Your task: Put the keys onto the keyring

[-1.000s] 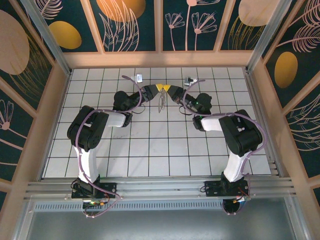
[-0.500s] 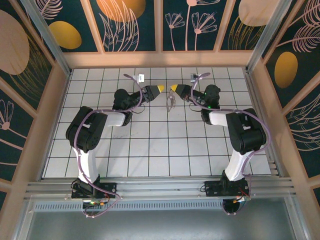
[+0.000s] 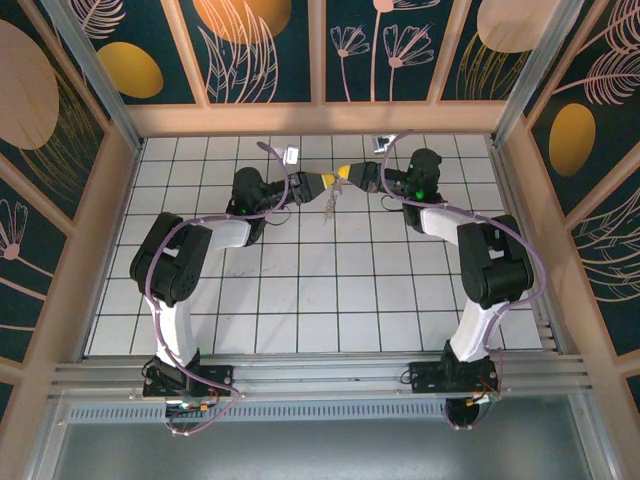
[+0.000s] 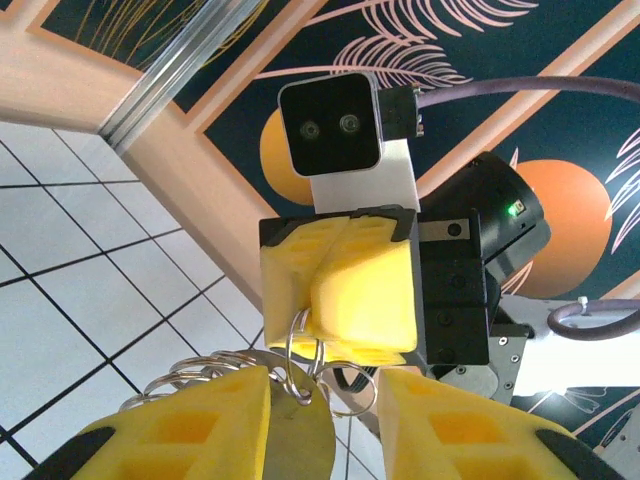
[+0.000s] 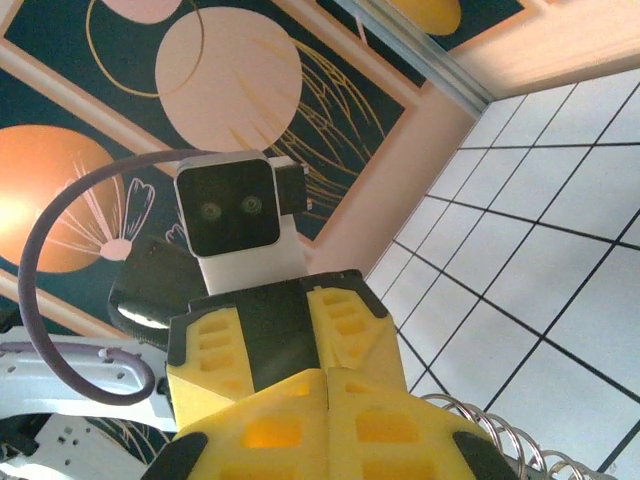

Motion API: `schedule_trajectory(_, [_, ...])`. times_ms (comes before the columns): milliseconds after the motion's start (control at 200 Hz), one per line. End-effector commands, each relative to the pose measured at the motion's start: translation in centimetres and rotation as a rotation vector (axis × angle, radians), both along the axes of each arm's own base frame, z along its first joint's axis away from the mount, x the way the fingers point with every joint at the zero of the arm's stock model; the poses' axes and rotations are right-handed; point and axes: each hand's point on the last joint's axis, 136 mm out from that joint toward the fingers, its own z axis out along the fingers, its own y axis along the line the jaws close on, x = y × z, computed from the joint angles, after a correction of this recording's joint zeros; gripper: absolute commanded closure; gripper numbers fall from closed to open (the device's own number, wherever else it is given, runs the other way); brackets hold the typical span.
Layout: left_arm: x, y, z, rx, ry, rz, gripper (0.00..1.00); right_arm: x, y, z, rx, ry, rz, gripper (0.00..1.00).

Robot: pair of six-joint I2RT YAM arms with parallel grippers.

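High over the far tiles my two grippers meet tip to tip. The right gripper is shut, and in the left wrist view its yellow fingers pinch the wire of the keyring, a bunch of thin steel loops. The keyring's loose end dangles below the tips. My left gripper is open, with the loops and a flat dull metal piece in the gap, lying against its left finger. I cannot tell whether that piece is one of the keys.
White tiled floor spreads below both arms. The wooden back wall stands close behind the grippers, with side walls left and right. Purple cables loop off both wrists. A coil of rings shows beside the right fingers.
The left gripper has opened. The grippers drew apart, the keyring staying with the right one, then closed in again at about the same place.
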Motion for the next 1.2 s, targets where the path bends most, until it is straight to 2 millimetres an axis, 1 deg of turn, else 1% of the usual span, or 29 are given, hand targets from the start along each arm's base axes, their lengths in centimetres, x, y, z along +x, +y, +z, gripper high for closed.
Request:
schedule_trajectory(0, [-0.1,0.1,1.4,-0.003,-0.062,-0.018,0.66,-0.2,0.2,0.2,-0.016,-0.048,0.059,1.0])
schedule_trajectory(421, [-0.1,0.0,1.5,-0.019,-0.061,-0.024,0.67,-0.8,0.5,0.2,-0.018,-0.055,0.092,1.0])
schedule_trajectory(766, [-0.5,-0.1,1.3,-0.026,-0.056,-0.058,0.77,-0.7,0.6,0.7,-0.01,-0.066,0.093,1.0])
schedule_trajectory(907, [-0.5,-0.2,1.2,-0.026,-0.051,-0.064,0.78,-0.8,0.7,0.8,-0.009,-0.069,0.099,1.0])
schedule_trajectory(1017, [-0.4,-0.2,1.0,-0.025,-0.048,-0.063,0.77,-0.9,1.0,0.8,-0.008,-0.069,0.106,1.0])
schedule_trajectory(1137, [-0.4,-0.2,1.1,-0.028,-0.049,-0.062,0.78,-1.1,1.3,0.8,-0.01,-0.072,0.114,1.0])
schedule_trajectory(1192, [-0.4,-0.2,1.1,-0.028,-0.047,-0.063,0.8,-1.1,1.4,0.8,-0.011,-0.072,0.115,1.0])
